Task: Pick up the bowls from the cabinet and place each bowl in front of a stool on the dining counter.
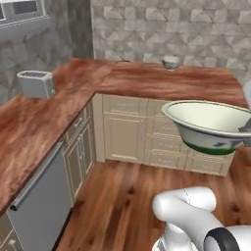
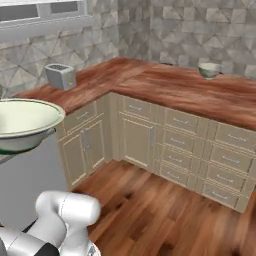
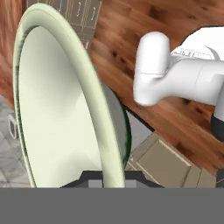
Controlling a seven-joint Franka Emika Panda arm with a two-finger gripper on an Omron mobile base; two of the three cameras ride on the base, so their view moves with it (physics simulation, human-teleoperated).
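So the claw (image 3: 113, 180) was pinched shut on the rim of the wide bowl (image 1: 211, 125), holding it up in the air over the wood floor (image 1: 122, 201), roughly level and well clear of the counter (image 1: 162, 81). The second, deeper bowl (image 2: 209, 69) sat at the far side of that counter, close to the tiled wall (image 2: 200, 30). A toaster (image 1: 35, 84) stood over on the left stretch of counter, and cream drawer fronts (image 2: 185, 145) ran underneath.
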